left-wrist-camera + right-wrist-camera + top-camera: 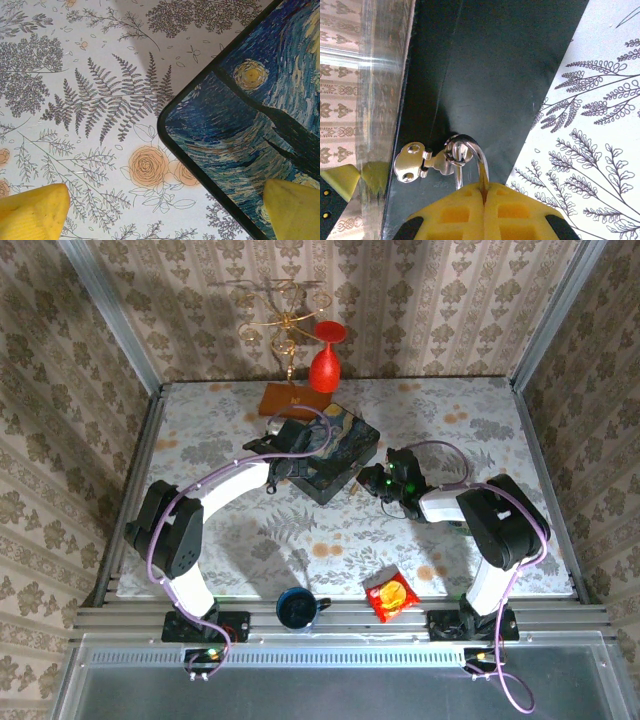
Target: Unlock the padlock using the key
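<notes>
Padlock (481, 162) hangs on the silver clasp (412, 162) of the box (485, 60), its shackle apparently pinched in the closed fingers of our right gripper (484, 192); we judge unlocking not yet done. Our left gripper (165, 210) spreads wide, empty, over the box corner. Farther off, the top view adds both arms flanking it.

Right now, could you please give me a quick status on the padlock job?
Left gripper open, straddling the box corner. Right gripper shut on the padlock, which hangs through the box's clasp. No obstruction at the clasp.
</notes>
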Controlling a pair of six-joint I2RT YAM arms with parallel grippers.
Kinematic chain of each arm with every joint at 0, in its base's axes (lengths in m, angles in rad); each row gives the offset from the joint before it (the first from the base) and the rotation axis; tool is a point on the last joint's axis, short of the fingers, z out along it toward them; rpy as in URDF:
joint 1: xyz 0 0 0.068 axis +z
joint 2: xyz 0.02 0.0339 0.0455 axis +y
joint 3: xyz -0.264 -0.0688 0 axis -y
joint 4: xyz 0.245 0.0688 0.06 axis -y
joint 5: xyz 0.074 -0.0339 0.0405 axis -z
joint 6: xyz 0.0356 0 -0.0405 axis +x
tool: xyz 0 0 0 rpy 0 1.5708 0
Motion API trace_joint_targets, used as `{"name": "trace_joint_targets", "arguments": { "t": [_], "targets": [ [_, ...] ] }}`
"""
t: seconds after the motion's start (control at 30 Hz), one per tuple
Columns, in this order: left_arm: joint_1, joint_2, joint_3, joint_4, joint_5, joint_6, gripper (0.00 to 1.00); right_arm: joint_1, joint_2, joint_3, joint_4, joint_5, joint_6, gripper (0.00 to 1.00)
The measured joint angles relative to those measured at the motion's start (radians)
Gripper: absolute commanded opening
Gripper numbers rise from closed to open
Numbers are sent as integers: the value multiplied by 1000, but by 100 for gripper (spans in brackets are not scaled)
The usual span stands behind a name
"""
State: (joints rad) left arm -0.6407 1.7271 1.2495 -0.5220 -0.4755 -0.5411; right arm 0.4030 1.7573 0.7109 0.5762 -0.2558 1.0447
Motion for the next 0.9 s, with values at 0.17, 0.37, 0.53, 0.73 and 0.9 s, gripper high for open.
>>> {"name": "trace_joint_targets", "arguments": {
  "t": [0.17,0.37,0.53,0.73,0.9],
  "targets": [
    [1,0,-2,3,0,-5,100,0,0,3,-2,13,0,0],
    [1,0,-5,10,3,-5,98,-6,0,6,-2,16,0,0],
    [1,0,-5,13,7,-8,98,-11,0,10,1,27,7,0],
    [1,0,-6,14,7,-10,98,-14,2,15,11,57,18,0],
    [1,0,-6,13,7,-13,98,-26,2,21,20,80,28,0]
  ]
}}
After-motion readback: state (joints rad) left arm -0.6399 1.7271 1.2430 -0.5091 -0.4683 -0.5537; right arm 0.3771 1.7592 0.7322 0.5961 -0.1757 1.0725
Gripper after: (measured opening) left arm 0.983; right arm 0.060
